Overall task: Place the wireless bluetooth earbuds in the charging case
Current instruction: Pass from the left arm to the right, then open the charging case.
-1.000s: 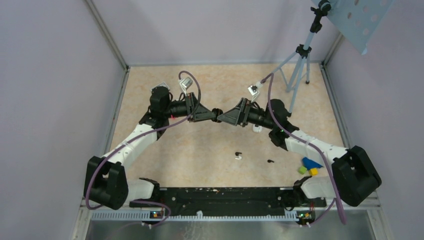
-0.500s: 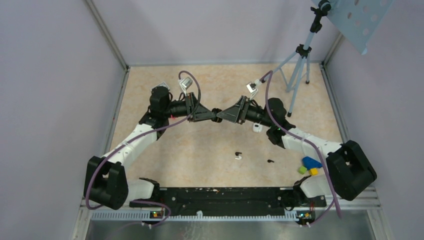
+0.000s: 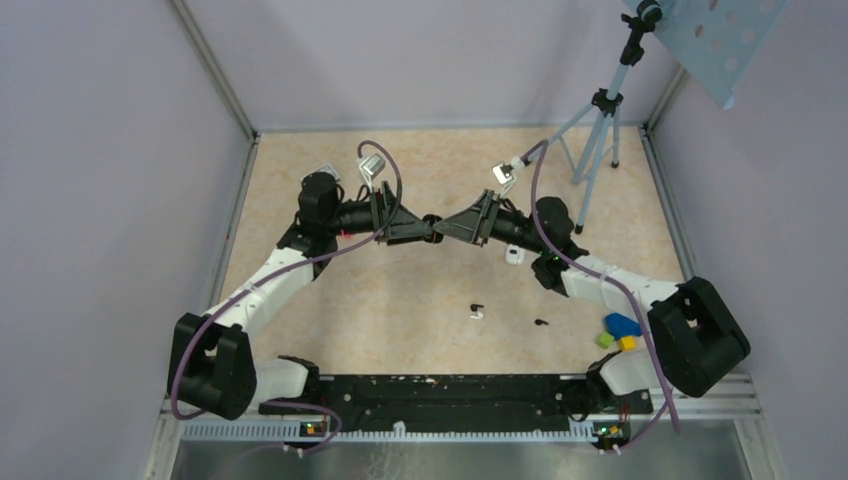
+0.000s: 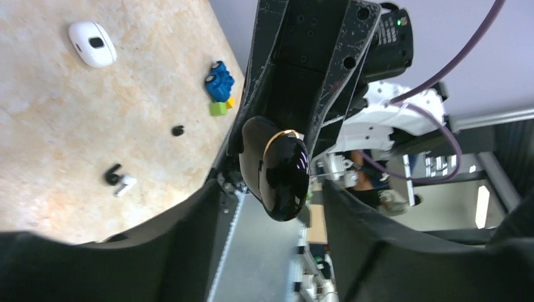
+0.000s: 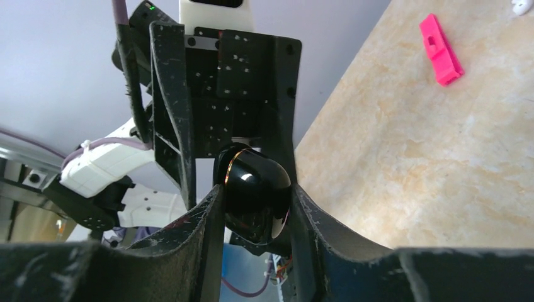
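Since a second ago the right gripper [image 3: 449,229] has narrowed onto the glossy black oval charging case [image 5: 254,192], both fingers pressing its sides above mid-table. The left gripper [image 3: 420,233] has parted to a middling gap and looks clear of it. Nearest the bases lie three small plastic toy blocks: blue block [image 3: 622,324], green block [image 3: 604,340], yellow block [image 3: 627,343]. Next come three tiny stemmed plastic earbuds: a black earbud [image 3: 541,322] alone, and a second black earbud [image 3: 475,306] just beside a white earbud [image 3: 479,314]. Farther off sits one white rounded plastic case [image 3: 514,255].
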Motion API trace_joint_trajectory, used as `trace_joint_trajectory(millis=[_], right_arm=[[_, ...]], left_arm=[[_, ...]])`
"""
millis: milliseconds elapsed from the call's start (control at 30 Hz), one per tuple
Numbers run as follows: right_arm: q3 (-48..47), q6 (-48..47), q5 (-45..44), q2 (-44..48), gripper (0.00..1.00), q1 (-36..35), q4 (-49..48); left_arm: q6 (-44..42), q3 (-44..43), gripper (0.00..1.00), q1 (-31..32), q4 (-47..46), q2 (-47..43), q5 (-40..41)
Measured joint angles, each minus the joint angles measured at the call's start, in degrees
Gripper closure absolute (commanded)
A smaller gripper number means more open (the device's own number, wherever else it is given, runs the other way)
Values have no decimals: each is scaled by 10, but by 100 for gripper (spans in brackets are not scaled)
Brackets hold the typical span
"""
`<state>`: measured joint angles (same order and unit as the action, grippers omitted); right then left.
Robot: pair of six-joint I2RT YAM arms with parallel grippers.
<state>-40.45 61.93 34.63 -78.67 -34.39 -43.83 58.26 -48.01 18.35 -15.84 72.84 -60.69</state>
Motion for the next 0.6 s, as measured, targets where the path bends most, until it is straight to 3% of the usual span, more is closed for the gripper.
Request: trace_joint_trajectory(millis=[133,267,600], right_arm=[[8,16,7,-5,100,0,-40],[18,29,13,-10,100,0,-60],[19,32,20,-10,100,0,-63]], left_arm=[[-1,0,16,-2,4,0,-4],[-2,0,14,-4,8,0,-4],[-58,-35,24,-5,77,-13,14]])
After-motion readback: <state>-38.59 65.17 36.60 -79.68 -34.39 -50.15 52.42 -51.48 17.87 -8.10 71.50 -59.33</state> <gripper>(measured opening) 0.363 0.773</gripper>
